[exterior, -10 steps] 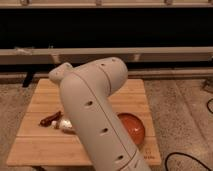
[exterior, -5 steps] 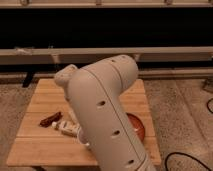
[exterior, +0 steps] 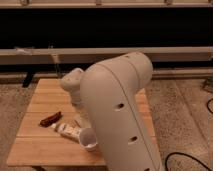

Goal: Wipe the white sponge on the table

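Table (exterior: 42, 150) low, light wood planks, on speckled floor (exterior: 185, 115). Dark wall behind, pale rail (exterior: 45, 51) running across. Black cable (exterior: 187, 159) on floor near right. Big cream arm (exterior: 120, 115) fills centre, hides table's right half. Gripper (exterior: 80, 121) down at table middle, behind arm; whether closed or apart, cannot tell. White tube (exterior: 75, 133) lying left of arm, label unreadable. Reddish-brown item (exterior: 50, 119) left of it, apart. Bare planks far left. Sponge not visible.
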`<state>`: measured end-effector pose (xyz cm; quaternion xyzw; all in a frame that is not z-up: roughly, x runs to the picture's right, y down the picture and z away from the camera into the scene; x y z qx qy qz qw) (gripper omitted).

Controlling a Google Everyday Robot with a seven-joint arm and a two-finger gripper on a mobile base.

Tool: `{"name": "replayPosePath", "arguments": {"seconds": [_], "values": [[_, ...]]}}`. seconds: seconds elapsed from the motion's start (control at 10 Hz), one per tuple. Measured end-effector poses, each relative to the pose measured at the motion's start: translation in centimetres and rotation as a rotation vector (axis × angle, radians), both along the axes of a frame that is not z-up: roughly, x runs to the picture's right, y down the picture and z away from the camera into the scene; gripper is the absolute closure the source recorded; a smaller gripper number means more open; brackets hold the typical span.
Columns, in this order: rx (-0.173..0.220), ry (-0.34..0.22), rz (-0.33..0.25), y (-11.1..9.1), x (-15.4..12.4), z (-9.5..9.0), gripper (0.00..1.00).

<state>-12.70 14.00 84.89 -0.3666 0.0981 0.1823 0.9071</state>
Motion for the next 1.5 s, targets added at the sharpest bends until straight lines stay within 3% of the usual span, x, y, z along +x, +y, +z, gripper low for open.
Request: {"name": "replayPosePath", "arguments": {"seconds": [0.2,0.3,0.6,0.8,0.9,1.5], "values": [[-0.008,-0.002,-0.017,0.9,1.7,-1.0,0.90],[-0.012,-0.006,-0.026,1.4,1.6,-1.3,0.78],[-0.018,-0.019,-0.060,1.3,-1.1,-1.3,0.56],[-0.022,-0.017,-0.073,1.1,-1.0,-1.1,0.37],[-0.027,-0.021,-0.084,1.6,-1.0,-1.5,0.33],[-0.047,-0.020,-0.109,1.9,-1.3,-1.5,0.33]]}}
